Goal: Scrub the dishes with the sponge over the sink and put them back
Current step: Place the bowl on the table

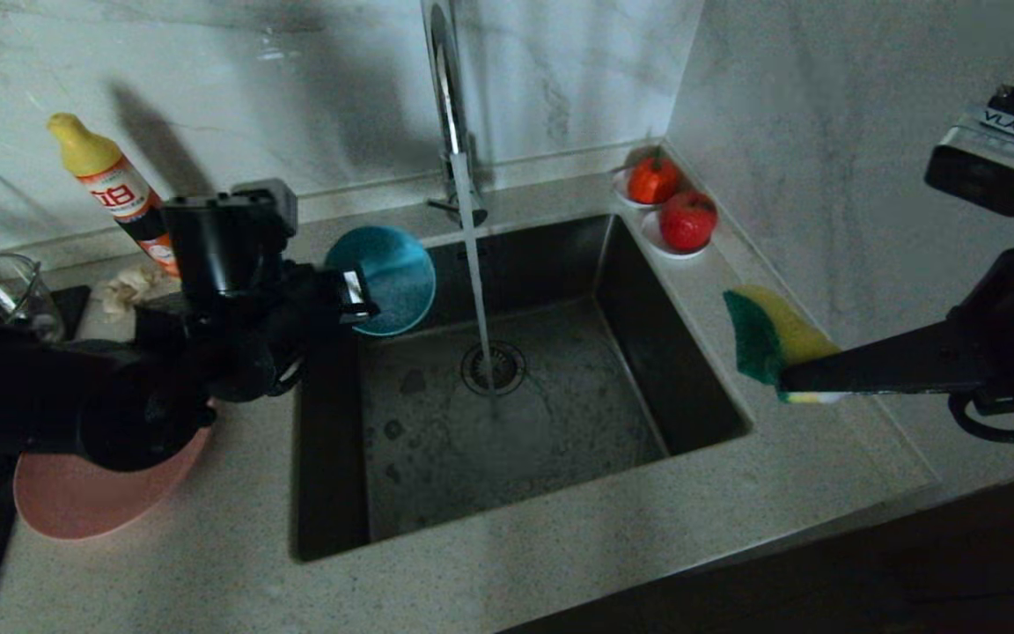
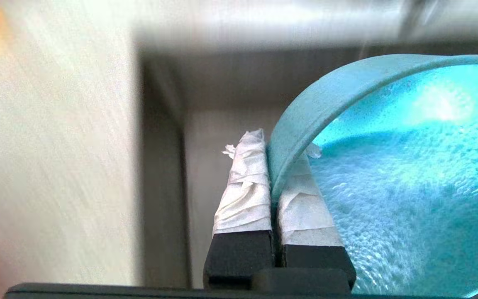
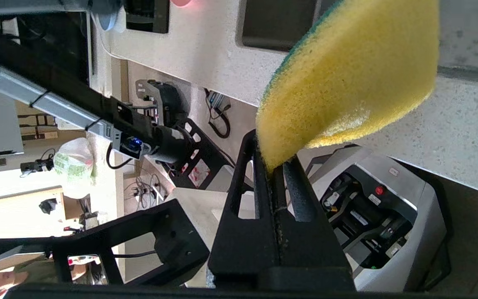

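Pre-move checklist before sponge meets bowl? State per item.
1. Left gripper clamped on the teal bowl rim: ok.
2. Right gripper pinching the sponge: ok.
3. Bowl over the sink: ok, at its back left corner.
4. Tap running: ok, stream falls to the drain.
5. Sponge over the sink: not ok, it hangs above the counter on the right.
6. Pink plate out of the way: ok, on the counter under the left arm.

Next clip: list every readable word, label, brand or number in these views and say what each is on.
"VLA - 1", cut off at the picture's edge: white label on the right wrist camera housing.
Large red characters on the white label of the yellow-capped bottle: too blurred to read.
Stickers on the grey machine under the counter: too small to read.
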Controlling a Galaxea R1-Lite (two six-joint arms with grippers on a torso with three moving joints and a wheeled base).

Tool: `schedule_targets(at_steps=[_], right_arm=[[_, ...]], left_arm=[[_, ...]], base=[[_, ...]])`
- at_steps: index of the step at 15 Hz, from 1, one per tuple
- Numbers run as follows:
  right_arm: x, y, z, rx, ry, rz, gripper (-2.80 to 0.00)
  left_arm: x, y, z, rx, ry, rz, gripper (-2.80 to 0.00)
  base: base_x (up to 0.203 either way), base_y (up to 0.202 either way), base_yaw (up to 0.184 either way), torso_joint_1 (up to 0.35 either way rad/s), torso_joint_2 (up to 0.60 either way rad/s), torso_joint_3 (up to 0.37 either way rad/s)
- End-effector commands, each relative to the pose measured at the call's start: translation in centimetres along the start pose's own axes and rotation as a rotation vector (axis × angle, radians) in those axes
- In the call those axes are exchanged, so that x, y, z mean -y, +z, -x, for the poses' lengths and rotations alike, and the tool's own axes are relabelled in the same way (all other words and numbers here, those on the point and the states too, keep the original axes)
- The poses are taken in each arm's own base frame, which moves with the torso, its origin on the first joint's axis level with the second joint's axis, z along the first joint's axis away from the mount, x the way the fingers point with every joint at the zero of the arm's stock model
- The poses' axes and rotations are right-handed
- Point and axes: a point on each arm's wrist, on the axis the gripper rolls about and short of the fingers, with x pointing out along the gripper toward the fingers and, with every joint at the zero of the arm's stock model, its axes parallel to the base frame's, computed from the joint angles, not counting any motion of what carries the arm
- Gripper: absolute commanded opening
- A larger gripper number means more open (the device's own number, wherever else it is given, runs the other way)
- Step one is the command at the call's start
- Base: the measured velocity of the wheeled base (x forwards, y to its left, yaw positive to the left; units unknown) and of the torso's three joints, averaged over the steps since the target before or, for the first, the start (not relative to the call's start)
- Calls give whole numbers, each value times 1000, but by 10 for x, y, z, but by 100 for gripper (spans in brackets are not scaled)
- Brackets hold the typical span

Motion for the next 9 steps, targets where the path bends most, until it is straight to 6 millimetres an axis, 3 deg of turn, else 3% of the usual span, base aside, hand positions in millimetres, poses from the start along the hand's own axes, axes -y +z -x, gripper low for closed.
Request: schedule_targets(at_steps=[1, 9], right_arm=[[2, 1, -3, -10, -1, -9, -280], [2, 4, -5, -9, 0, -4, -280]], left_arm=[[-7, 15, 18, 237, 12, 45, -280], [-5, 34, 43, 499, 29, 6, -280]], base=[[0, 0, 0, 0, 0, 0], [0, 0, 0, 0, 0, 0]])
